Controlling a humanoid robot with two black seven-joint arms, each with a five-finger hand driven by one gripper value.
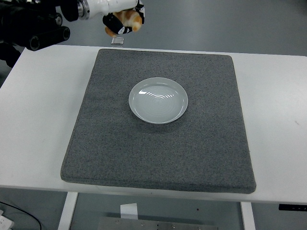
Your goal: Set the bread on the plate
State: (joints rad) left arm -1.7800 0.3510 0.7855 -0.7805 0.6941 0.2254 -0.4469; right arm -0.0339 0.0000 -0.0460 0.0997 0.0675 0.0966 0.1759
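On the worktop [43, 120]: grey mat [158, 143], white plate [158, 100] at its middle, empty
Beyond far edge: small square object [117, 41]
Left robot hand [120, 17]: raised at top left, clamped on bread [128, 20]
Bread: held above the far edge, well apart from plate

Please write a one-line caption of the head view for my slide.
Left hand holds golden-brown bread high above the grey mat, left of the empty white round plate.

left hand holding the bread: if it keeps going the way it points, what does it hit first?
Probably nothing. The left hand, shut on the brown bread roll, points right, raised at the picture's top. Only grey floor shows along that line; the white round plate lies nearer and lower. Depth is unclear.
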